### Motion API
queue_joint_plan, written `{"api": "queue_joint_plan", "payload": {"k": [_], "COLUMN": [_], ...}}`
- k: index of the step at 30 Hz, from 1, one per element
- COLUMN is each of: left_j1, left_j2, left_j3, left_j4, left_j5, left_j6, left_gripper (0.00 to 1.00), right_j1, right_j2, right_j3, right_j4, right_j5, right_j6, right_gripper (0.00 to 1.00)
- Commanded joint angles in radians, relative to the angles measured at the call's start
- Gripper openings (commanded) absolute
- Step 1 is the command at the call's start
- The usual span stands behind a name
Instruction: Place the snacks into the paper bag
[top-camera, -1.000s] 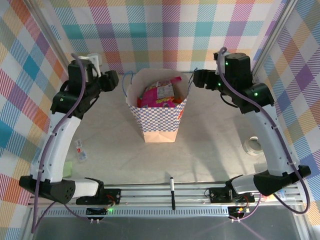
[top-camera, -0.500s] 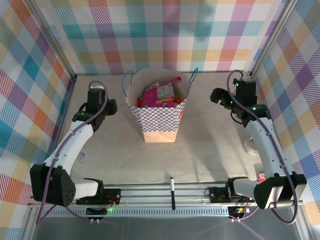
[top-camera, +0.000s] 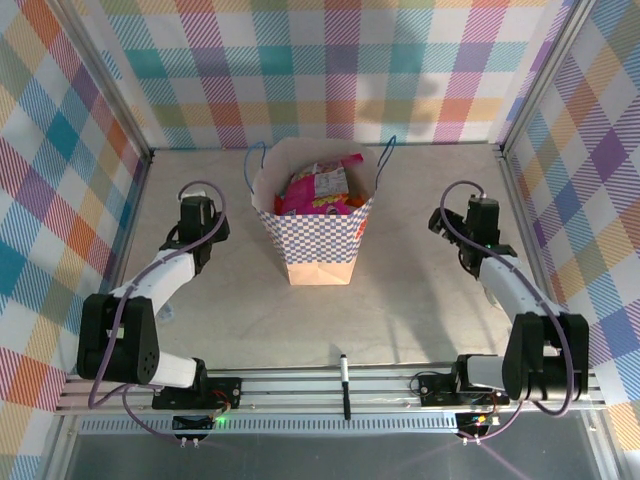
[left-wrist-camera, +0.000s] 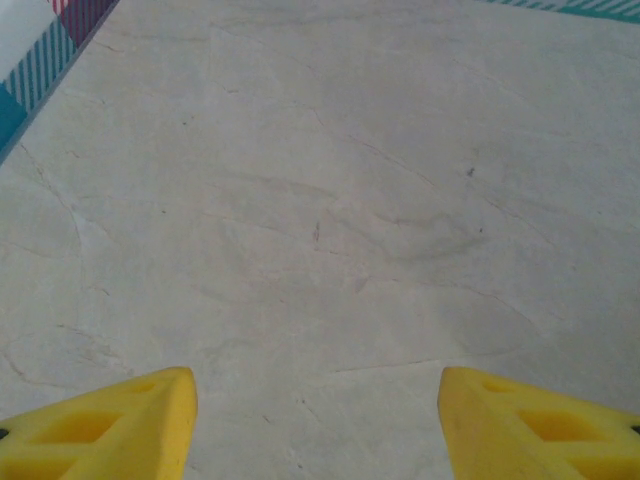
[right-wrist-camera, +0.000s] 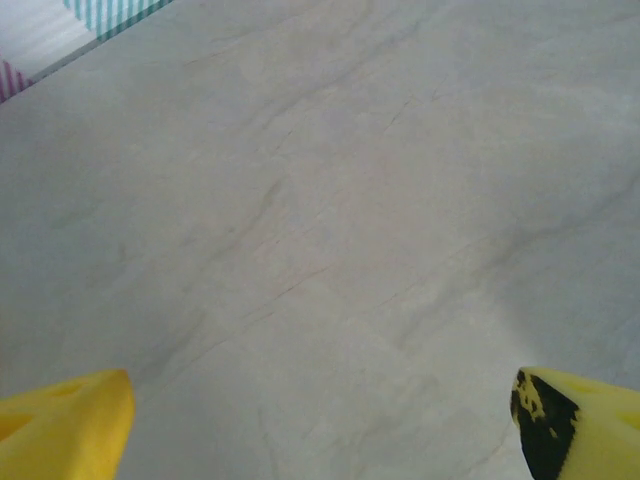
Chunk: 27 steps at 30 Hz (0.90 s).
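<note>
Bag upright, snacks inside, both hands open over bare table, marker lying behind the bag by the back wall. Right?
No. The marker lies in front of the bag, at the near edge of the table; the top view shows it. Rest holds.

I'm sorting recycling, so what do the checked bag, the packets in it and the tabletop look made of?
The tan, blue-checked carrier bag looks like matte paper: crisp folds, stiff upright walls. The red and pink snack packets inside look like glossy plastic film, given their shine and crinkles. The pale grey tabletop is matte with faint veins: stone or laminate, unclear which.
</note>
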Motion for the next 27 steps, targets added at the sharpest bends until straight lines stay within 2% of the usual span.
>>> {"api": "queue_joint_plan", "payload": {"k": [1, 3, 8, 10, 13, 20, 27], "left_j1": [0.019, 0.021, 0.033, 0.034, 0.036, 0.036, 0.037], "left_j2": [0.029, 0.040, 0.040, 0.040, 0.044, 0.042, 0.059], "left_j3": [-0.052, -0.076, -0.076, -0.084, -0.077, -0.103, -0.221], "left_j4": [0.190, 0.260, 0.285, 0.313, 0.301, 0.274, 0.476], "left_j5": [0.045, 0.067, 0.141, 0.133, 0.139, 0.158, 0.183], "left_j6": [0.020, 0.051, 0.095, 0.084, 0.071, 0.083, 0.103], "left_gripper": [0.65, 0.65, 0.66, 0.66, 0.67, 0.67, 0.68], "right_j1": [-0.011, -0.017, -0.044, -0.046, -0.046, -0.047, -0.050], "right_j2": [0.034, 0.043, 0.009, -0.003, -0.023, -0.030, 0.009], "right_j3": [-0.053, -0.102, -0.175, -0.194, -0.232, -0.346, -0.378], "right_j4": [0.209, 0.291, 0.414, 0.424, 0.417, 0.591, 0.723], "right_j5": [0.026, 0.017, -0.027, -0.051, -0.060, -0.053, -0.093], "right_j6": [-0.087, -0.115, -0.158, -0.186, -0.193, -0.174, -0.209], "right_gripper": [0.96, 0.97, 0.97, 0.97, 0.97, 0.98, 0.97]}}
